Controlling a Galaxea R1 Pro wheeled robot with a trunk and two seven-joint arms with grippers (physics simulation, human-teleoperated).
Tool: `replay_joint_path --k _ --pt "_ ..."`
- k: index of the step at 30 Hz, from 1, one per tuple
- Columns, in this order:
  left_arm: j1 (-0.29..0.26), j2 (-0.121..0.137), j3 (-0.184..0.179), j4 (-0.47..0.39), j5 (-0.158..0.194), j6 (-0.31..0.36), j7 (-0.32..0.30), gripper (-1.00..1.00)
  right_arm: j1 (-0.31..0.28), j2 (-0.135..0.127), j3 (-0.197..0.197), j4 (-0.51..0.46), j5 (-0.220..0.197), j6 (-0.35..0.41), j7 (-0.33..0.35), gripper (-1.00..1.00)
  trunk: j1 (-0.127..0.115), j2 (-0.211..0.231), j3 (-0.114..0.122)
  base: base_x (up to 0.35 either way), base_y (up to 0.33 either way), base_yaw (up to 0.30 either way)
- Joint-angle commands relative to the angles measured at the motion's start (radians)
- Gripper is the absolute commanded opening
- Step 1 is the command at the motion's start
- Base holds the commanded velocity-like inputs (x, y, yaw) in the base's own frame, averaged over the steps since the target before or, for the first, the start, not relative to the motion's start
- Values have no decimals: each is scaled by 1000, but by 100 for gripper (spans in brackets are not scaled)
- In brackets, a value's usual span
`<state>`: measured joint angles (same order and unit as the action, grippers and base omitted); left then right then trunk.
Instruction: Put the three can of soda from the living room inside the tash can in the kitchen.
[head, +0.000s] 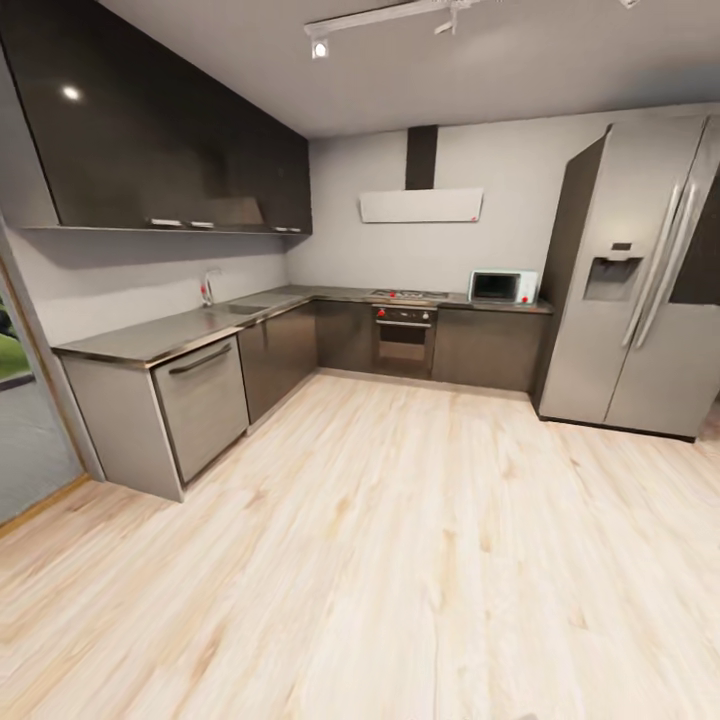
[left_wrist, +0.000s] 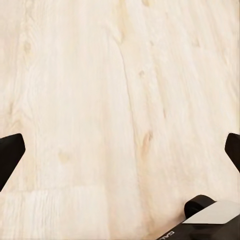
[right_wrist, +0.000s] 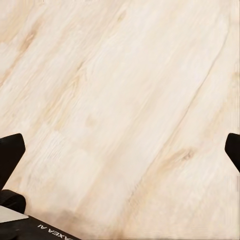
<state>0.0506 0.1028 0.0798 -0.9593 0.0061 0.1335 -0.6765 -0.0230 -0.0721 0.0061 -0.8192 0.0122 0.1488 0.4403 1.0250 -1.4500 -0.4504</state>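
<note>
I am in the kitchen, facing a grey steel counter (head: 190, 330) with a sink and tap (head: 207, 290) under dark glossy wall cabinets (head: 170, 150). The cans of soda and the tash can are out of view. My left gripper (left_wrist: 120, 152) is open over bare light wood floor (left_wrist: 100, 90), its black fingertips (left_wrist: 10, 156) spread wide with nothing between them. My right gripper (right_wrist: 120, 152) is also open above the floor boards (right_wrist: 130, 100) and holds nothing.
An oven (head: 404, 340) and a microwave (head: 503, 287) stand along the back wall, and a tall steel fridge (head: 640, 290) is at the right. Light wood floor (head: 400, 550) stretches wide ahead. The counter's end cabinet (head: 200, 400) juts out at the left.
</note>
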Motion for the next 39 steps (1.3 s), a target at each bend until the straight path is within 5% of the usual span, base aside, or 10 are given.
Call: replay_joint_path --k 1,39 --pt "0 0 0 0 0 0 0 100 0 0 0 0 0 0 0 100 0 0 0 0 0 -290" --pt "0 0 0 0 0 0 0 100 0 0 0 0 0 0 0 100 0 0 0 0 0 -290"
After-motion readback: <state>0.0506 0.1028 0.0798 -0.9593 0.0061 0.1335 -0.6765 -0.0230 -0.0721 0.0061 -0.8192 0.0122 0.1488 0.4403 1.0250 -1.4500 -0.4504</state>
